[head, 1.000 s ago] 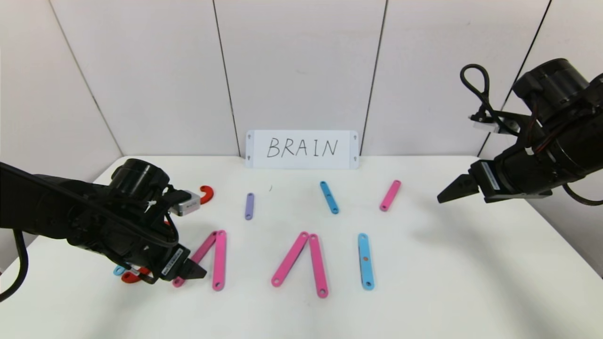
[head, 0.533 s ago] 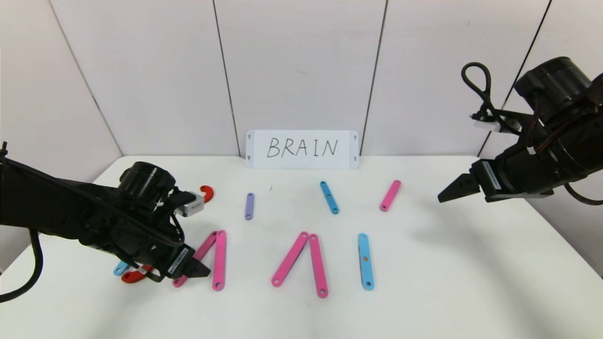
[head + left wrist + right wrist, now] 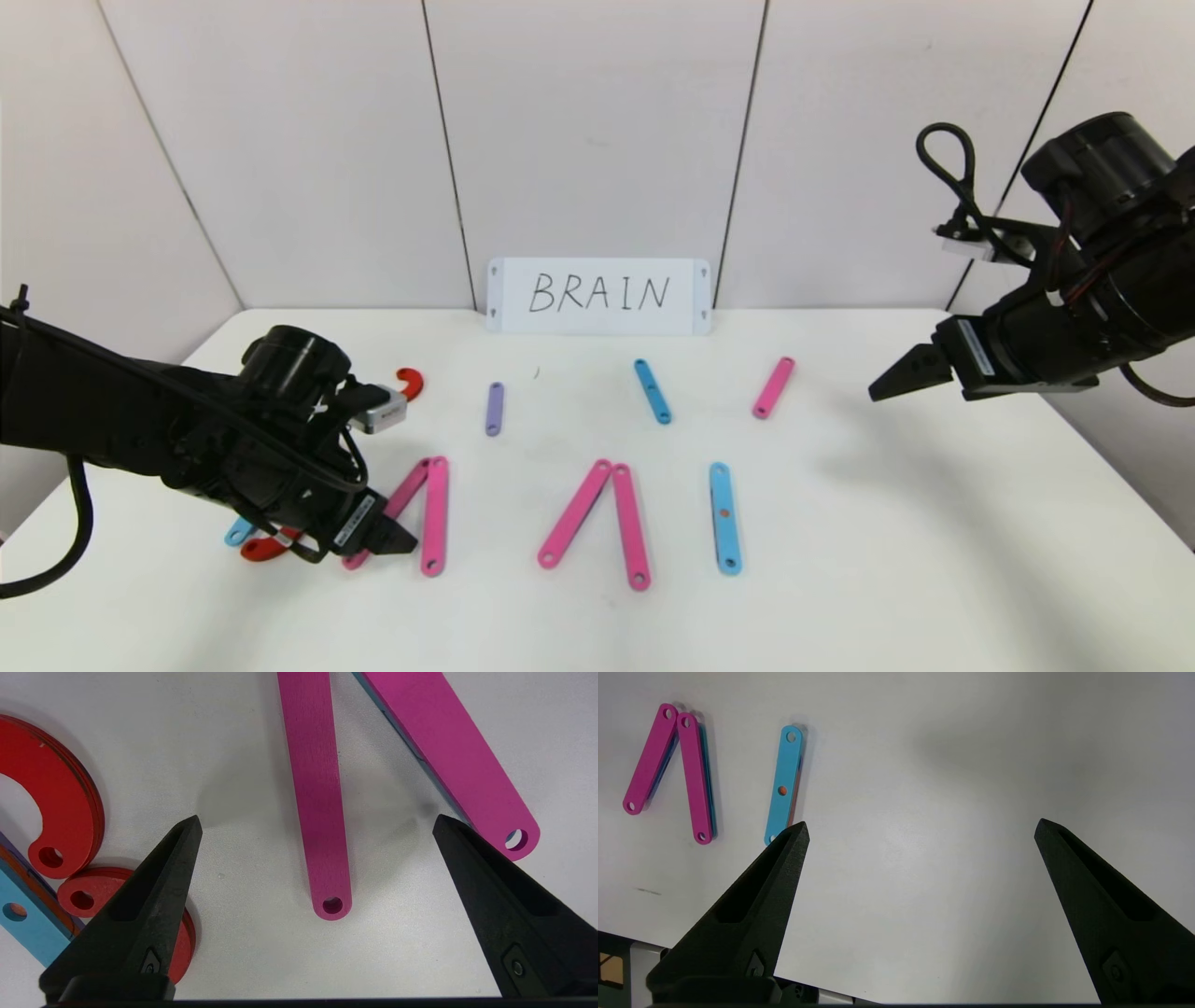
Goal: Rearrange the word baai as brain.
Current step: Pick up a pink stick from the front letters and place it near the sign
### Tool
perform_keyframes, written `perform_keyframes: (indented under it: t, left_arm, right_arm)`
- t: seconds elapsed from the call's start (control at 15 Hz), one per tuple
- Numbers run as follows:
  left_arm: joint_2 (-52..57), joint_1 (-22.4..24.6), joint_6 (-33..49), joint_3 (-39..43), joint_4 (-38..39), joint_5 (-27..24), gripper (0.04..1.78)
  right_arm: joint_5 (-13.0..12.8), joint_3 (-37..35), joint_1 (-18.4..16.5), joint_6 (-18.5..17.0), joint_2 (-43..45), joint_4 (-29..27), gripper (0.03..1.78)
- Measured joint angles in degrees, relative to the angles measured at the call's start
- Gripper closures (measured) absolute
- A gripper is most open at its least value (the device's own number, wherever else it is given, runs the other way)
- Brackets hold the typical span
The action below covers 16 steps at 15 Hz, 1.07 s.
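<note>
The word lies flat on the white table [image 3: 896, 560]. At its left end, red C curves [image 3: 65, 807] and a blue strip [image 3: 23, 924] are mostly hidden under my left arm in the head view. Then come two pink strips in a tent [image 3: 434, 513], a second pink tent [image 3: 597, 509] and a long blue strip [image 3: 724, 518]. My left gripper [image 3: 397, 541] is open and low over the first tent. The holed end of its slanting pink strip [image 3: 320, 812] lies between the fingers, untouched. My right gripper [image 3: 887, 385] hangs open and empty above the table's right side.
Loose pieces lie behind the word: a red curve [image 3: 409, 381], a short purple strip [image 3: 494, 408], a blue strip [image 3: 653, 390] and a pink strip [image 3: 773, 386]. A white card reading BRAIN [image 3: 597, 296] leans on the back wall.
My left arm has edged a little to the right and lower, towards the first pink tent. The right arm has barely moved. No piece has shifted.
</note>
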<state>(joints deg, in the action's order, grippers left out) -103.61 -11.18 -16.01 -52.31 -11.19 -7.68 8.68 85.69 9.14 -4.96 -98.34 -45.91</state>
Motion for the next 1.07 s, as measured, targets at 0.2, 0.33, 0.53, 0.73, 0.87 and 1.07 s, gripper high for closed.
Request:
perform_keyframes:
  t: [0.2, 0.33, 0.53, 0.73, 0.87, 1.07]
  left_arm:
    - [-0.55, 0.0, -0.06, -0.06, 0.12, 0.02, 0.12]
    - [-0.72, -0.06, -0.06, -0.11, 0.8, -0.09, 0.25]
    - [-0.85, -0.15, -0.09, 0.2, 1.68, -0.15, 0.64]
    - [-0.83, -0.48, -0.06, 0.46, 1.79, -0.12, 1.2]
    - [-0.85, -0.59, -0.06, 0.52, 1.8, -0.09, 1.48]
    - [-0.85, -0.83, -0.06, 0.55, 1.8, -0.04, 1.55]
  right_arm:
    - [-0.04, 0.0, -0.05, 0.0, 0.0, 0.02, 0.11]
    - [-0.06, 0.0, -0.05, -0.02, 0.07, 0.02, 0.11]
    - [-0.13, -0.16, -0.02, 0.06, 0.35, 0.02, 0.11]
    - [-0.13, -0.16, -0.09, 0.09, 0.55, 0.24, 0.11]
    - [-0.15, -0.16, -0.11, 0.09, 0.74, 0.27, 0.11]
    - [-0.15, -0.16, -0.11, 0.09, 0.85, 0.29, 0.11]
